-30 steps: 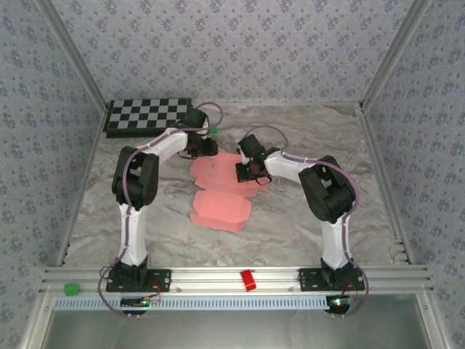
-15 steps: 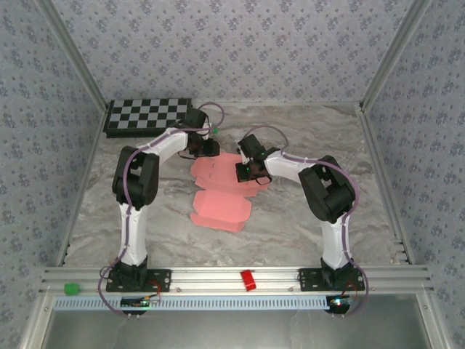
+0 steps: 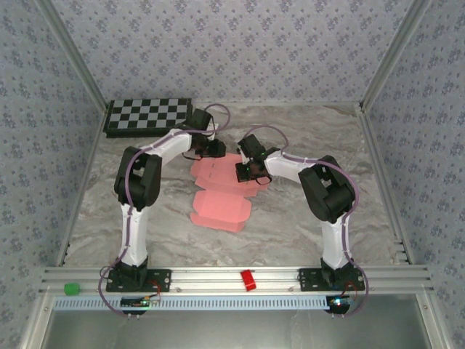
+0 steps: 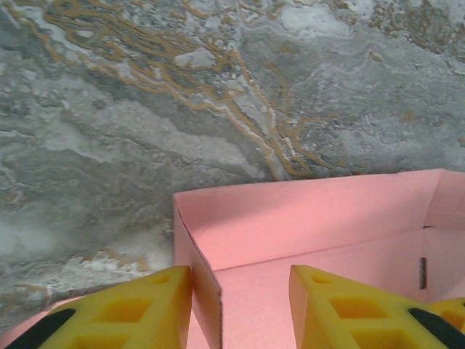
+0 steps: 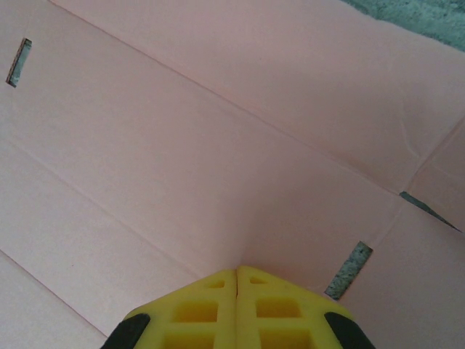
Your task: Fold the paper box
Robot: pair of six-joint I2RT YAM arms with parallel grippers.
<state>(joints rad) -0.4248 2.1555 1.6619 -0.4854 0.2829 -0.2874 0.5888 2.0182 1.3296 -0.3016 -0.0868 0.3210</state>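
Note:
The pink paper box lies partly unfolded in the middle of the table, its lid panel flat toward the arms. My left gripper is at its far left corner. In the left wrist view the box has its back wall and left side wall raised. The left gripper stands open astride that side wall, with one yellow finger outside against it and the other well inside. My right gripper is shut, and in its own view the closed tips press down on the box's inner panel.
A checkerboard lies at the back left. A small red block and a green block sit on the aluminium rail at the near edge. Patterned walls close in the table on three sides.
My left gripper has shifted a little to the right along the box's far edge and its jaws have narrowed slightly. The right arm and the box have not moved.

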